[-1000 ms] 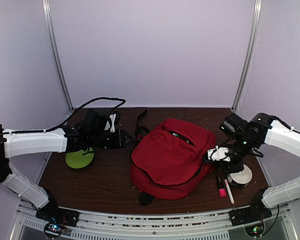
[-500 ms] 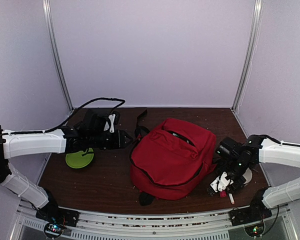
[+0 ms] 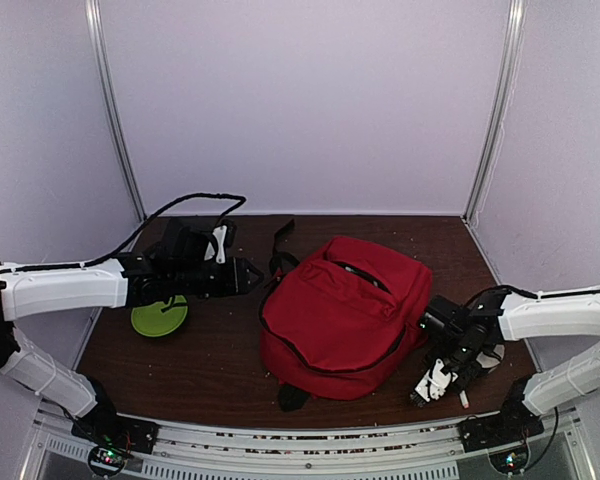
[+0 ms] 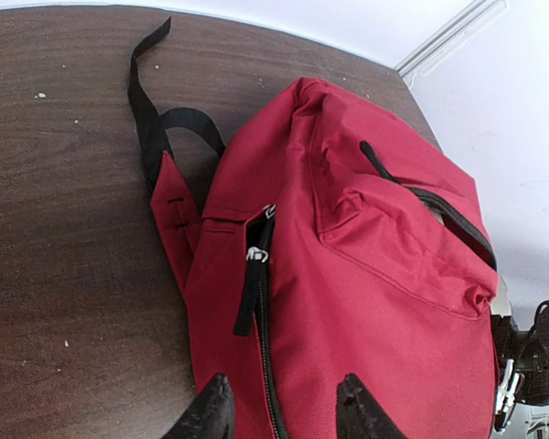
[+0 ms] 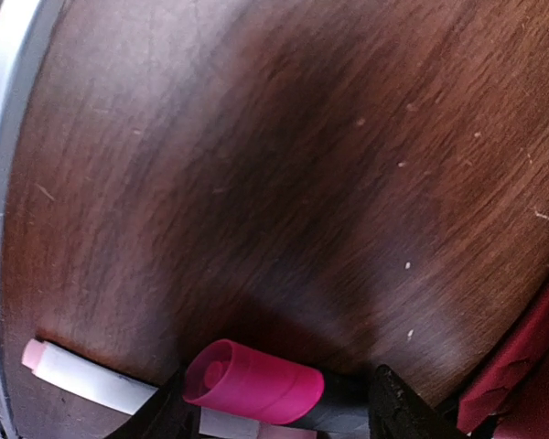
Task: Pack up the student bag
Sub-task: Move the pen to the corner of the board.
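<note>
Red bag between two open grippers

The student bag (image 3: pixel 340 310) lies flat in the middle of the dark wooden table (image 3: pixel 210 350), between the two arms, its black straps (image 4: pixel 151 119) trailing off its far left corner.

The left gripper (image 3: pixel 250 275) hangs at the bag's left edge, pointing toward it. In the left wrist view its two dark fingertips (image 4: pixel 210 416) stand apart with nothing between them but red fabric below. The bag's black side zipper (image 4: pixel 256 274) runs down into the gap between them. Whether the tips touch the cloth cannot be told.

The right gripper (image 3: pixel 432 385) is low over the table, just beside the bag's near right corner. In its wrist view the jaws are spread wide, one to each side of a pink-capped marker (image 5: pixel 256 389) that lies on the wood, with a white pen (image 5: pixel 82 375) just behind it. A sliver of the bag shows at the right edge of that view, outside the jaws.

A green disc (image 3: pixel 160 317) lies under the left arm, well apart from the bag
</note>
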Tool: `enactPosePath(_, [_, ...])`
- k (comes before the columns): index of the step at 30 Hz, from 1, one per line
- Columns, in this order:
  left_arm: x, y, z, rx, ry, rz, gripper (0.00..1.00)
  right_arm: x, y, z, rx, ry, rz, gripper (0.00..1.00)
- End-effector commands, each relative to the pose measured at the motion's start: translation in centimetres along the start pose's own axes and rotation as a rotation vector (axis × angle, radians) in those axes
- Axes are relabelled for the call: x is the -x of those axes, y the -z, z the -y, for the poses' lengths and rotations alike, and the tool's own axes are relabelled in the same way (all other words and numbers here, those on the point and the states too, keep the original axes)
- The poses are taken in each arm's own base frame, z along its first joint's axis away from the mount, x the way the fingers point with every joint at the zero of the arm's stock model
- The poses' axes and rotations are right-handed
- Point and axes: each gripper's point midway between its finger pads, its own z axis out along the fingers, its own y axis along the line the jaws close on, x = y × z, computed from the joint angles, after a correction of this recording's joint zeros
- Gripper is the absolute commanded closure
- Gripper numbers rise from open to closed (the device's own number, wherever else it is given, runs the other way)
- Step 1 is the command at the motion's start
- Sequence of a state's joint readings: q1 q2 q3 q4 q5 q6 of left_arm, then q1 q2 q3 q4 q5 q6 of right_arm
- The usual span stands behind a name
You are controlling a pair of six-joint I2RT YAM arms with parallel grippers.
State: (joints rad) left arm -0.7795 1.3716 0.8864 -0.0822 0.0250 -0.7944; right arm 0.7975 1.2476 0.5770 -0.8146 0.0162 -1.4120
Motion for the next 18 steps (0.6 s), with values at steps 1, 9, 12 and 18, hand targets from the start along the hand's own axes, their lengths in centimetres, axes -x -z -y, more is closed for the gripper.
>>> enactPosePath(1, [1.1, -0.1, 0.6, -0.026, 0.009, 0.034, 0.59, 0.1, -0.8, 2.5, -0.085, -0.007, -0.021, 0.40])
enactPosePath(9, [0.8, -0.3, 0.4, -0.023, 0.010, 0.028, 0.59, 1.8, 0.2, 5.3, -0.066, -0.096, 0.053, 0.67])
enactPosePath(12, [0.7, -0.3, 0.5, -0.028, 0.009, 0.026, 0.59, 2.2, 0.1, 5.5, -0.055, -0.104, 0.065, 0.69])
enactPosePath(18, [0.6, -0.3, 0.3, -0.026, 0.007, 0.028, 0.59, 6.6, 2.2, 6.1, -0.042, -0.123, 0.201, 0.70])
